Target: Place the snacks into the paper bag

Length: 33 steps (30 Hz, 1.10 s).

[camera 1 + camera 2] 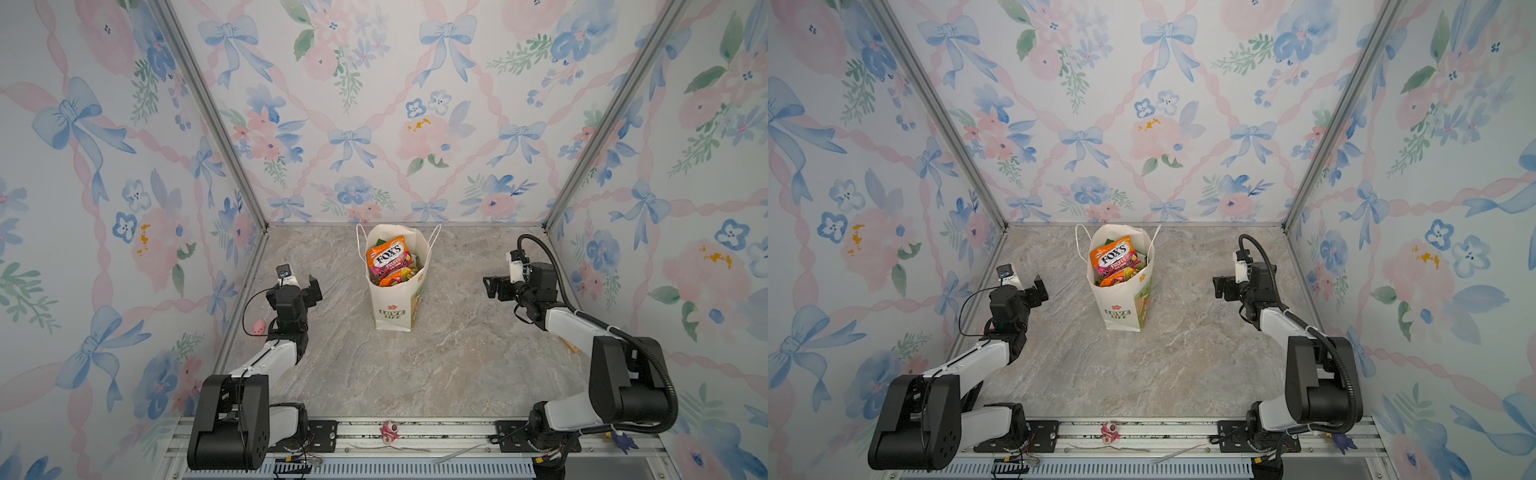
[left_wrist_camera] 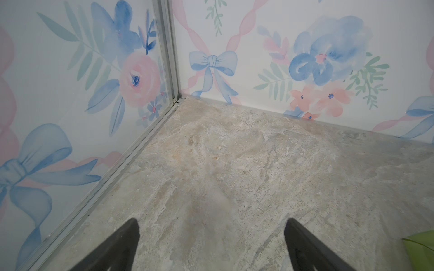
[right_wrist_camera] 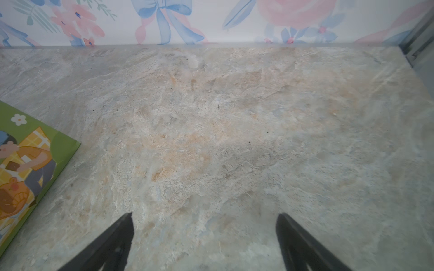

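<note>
The cream paper bag (image 1: 395,309) (image 1: 1124,309) stands upright at the back middle of the stone-look table, its mouth open. The snacks fill it to the brim. An orange FOX'S packet (image 1: 388,259) (image 1: 1112,257) lies on top, and a green packet edge (image 1: 376,241) shows behind it. My left gripper (image 1: 314,286) (image 1: 1040,287) (image 2: 211,225) hangs open to the bag's left, nothing between its fingers. My right gripper (image 1: 492,286) (image 1: 1221,286) (image 3: 204,219) is open to the bag's right, also holding nothing. The bag's green printed side (image 3: 28,162) shows in the right wrist view.
A tiny pink pig figure (image 1: 258,326) sits by the left wall behind the left arm. A small pink-and-white object (image 1: 389,432) (image 1: 1109,432) lies on the front rail. A small wooden piece (image 1: 567,345) peeks out beside the right arm. Flowered walls close in three sides.
</note>
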Each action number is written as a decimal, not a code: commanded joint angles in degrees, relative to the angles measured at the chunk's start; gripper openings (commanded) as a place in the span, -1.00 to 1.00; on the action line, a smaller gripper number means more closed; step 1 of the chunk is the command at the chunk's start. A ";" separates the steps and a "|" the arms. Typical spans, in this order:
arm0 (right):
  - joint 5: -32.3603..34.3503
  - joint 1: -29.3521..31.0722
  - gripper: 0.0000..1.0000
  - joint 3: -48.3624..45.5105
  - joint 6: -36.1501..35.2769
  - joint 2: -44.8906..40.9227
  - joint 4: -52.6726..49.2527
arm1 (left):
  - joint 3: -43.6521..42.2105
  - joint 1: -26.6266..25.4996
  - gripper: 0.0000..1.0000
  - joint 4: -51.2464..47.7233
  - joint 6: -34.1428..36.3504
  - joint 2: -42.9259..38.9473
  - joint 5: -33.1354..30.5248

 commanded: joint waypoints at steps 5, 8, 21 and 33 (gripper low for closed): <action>0.68 -1.51 0.93 -9.35 2.60 -1.07 16.53 | -3.67 1.37 0.96 9.48 1.74 2.33 3.51; 1.95 -1.44 0.93 -9.57 2.77 1.17 19.09 | -4.63 1.78 0.96 13.11 2.29 3.57 5.27; 13.36 1.80 0.93 -12.45 1.84 3.13 25.53 | -5.67 2.37 0.96 20.00 3.56 10.81 11.59; 16.88 3.12 0.93 -16.43 1.74 5.13 34.44 | -11.72 1.47 0.96 37.68 5.91 17.69 15.12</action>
